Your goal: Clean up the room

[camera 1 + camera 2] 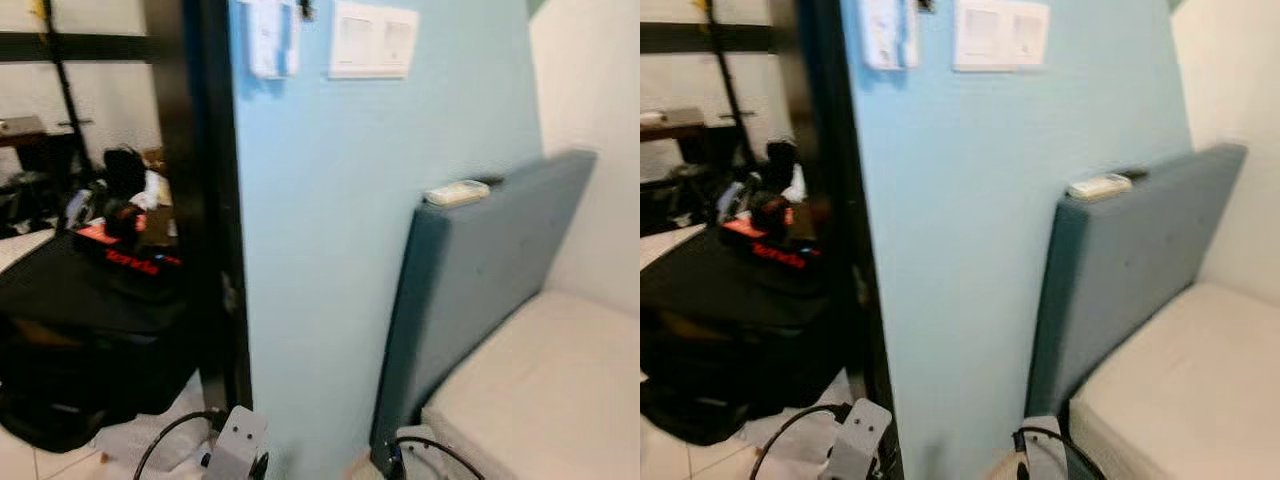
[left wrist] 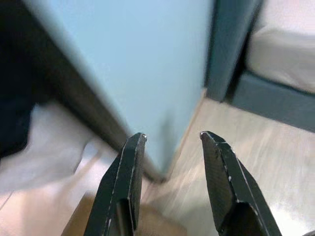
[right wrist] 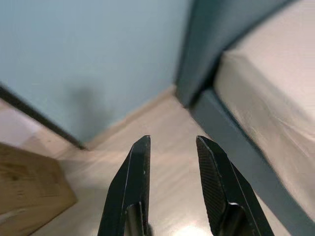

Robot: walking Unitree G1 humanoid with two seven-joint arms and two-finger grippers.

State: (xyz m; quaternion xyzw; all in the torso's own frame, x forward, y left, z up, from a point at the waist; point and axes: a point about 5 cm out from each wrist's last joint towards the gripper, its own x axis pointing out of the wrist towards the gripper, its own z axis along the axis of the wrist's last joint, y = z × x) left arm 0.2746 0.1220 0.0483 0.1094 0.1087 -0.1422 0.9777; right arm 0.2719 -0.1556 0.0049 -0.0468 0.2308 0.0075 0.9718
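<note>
Right wrist: floor [image 3: 162,123] beyond parted fingers [image 3: 133,191]

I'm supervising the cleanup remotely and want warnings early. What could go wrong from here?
The robot stands close to the light blue wall; turning may knock its low, open left gripper or right gripper against it. The small white remote on the blue-grey padded headboard could be jolted off.

Matt blue wall [image 1: 340,250], cloth headboard [image 1: 480,270] (glossy wood floor [image 3: 167,142]).

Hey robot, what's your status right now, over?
Left gripper and right gripper low, jaws open, empty. Remote on headboard. Blue wall dead ahead.
</note>
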